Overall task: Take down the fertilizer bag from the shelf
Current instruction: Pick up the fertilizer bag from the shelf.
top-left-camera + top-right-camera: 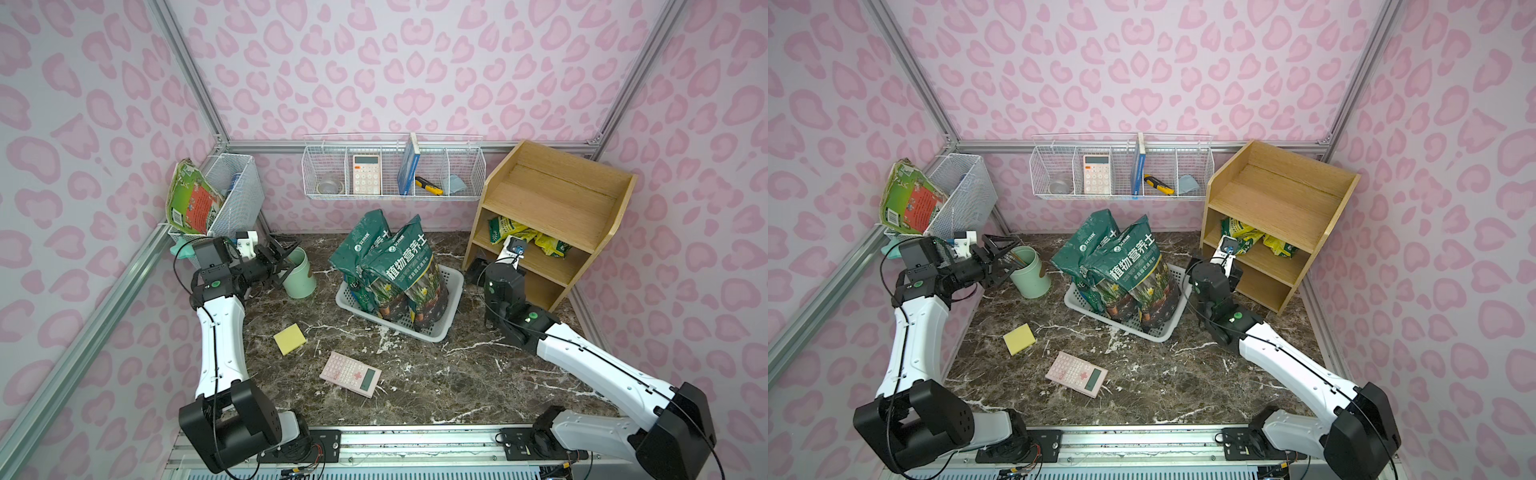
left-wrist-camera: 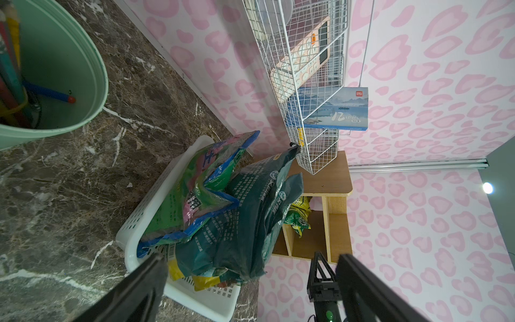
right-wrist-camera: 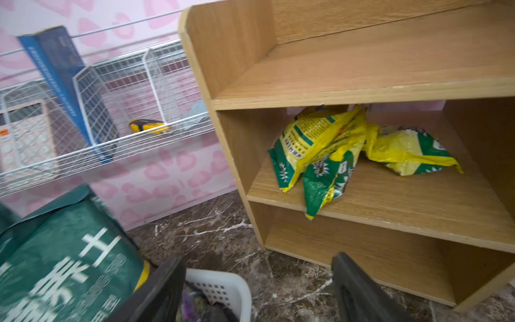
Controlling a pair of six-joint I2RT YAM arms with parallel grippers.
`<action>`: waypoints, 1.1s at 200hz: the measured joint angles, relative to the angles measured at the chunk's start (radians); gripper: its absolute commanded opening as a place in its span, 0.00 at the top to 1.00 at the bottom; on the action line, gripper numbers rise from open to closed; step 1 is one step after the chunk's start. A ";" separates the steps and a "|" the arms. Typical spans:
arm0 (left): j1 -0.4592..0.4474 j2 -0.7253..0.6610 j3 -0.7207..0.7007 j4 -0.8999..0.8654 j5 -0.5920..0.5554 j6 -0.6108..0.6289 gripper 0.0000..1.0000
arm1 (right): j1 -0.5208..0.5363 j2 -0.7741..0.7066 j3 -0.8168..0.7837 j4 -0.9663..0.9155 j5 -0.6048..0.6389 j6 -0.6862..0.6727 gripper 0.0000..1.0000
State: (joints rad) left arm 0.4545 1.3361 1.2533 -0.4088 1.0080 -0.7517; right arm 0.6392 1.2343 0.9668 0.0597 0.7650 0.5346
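Observation:
The light-wood shelf [image 1: 552, 199] [image 1: 1275, 199] stands at the back right. On its middle tier lie crumpled yellow-and-green fertilizer bags [image 1: 511, 228] [image 1: 1246, 232]. The right wrist view shows one bag [image 3: 315, 139] leaning at the tier's left, a corner hanging over the front edge, and another bag [image 3: 409, 150] lying to the right of it. My right gripper [image 1: 476, 269] [image 3: 256, 276] is open and empty, well above the table by the shelf's left front corner, short of the bags. My left gripper [image 1: 282, 255] [image 2: 250, 264] is open and empty beside a green cup [image 1: 299, 270].
A white basket [image 1: 453, 286] with tall dark green soil bags [image 1: 399, 266] stands mid-table, close to the right arm. A pink calculator [image 1: 351, 374] and yellow sticky notes [image 1: 289, 338] lie on the marble. Wire baskets hang on the back wall [image 1: 392, 170] and at the left [image 1: 237, 191].

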 measured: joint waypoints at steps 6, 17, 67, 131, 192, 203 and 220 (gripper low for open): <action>0.000 0.000 0.000 0.000 0.000 0.000 0.01 | -0.019 0.021 0.026 -0.027 -0.015 0.008 0.22; 0.000 0.000 0.000 0.000 0.000 0.000 0.01 | -0.042 0.062 0.074 -0.079 -0.035 0.017 0.23; -0.004 0.000 0.000 0.000 0.000 0.000 0.01 | -0.103 0.214 0.244 -0.286 -0.032 0.041 0.22; -0.008 -0.001 0.000 0.000 0.000 0.000 0.01 | -0.155 0.274 0.303 -0.400 0.029 0.064 0.20; -0.023 -0.010 -0.005 -0.004 -0.002 0.008 0.01 | -0.253 0.253 0.245 -0.289 0.038 0.014 0.15; -0.022 -0.010 -0.004 -0.008 -0.002 0.014 0.01 | -0.269 0.276 0.247 -0.261 0.047 0.003 0.15; -0.019 -0.008 -0.002 -0.009 -0.005 0.019 0.01 | -0.277 0.323 0.261 -0.233 0.061 -0.025 0.26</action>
State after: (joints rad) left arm 0.4351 1.3277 1.2510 -0.4175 1.0031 -0.7322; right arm 0.3622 1.5574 1.2282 -0.1738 0.8265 0.5098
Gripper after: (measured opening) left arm 0.993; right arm 0.826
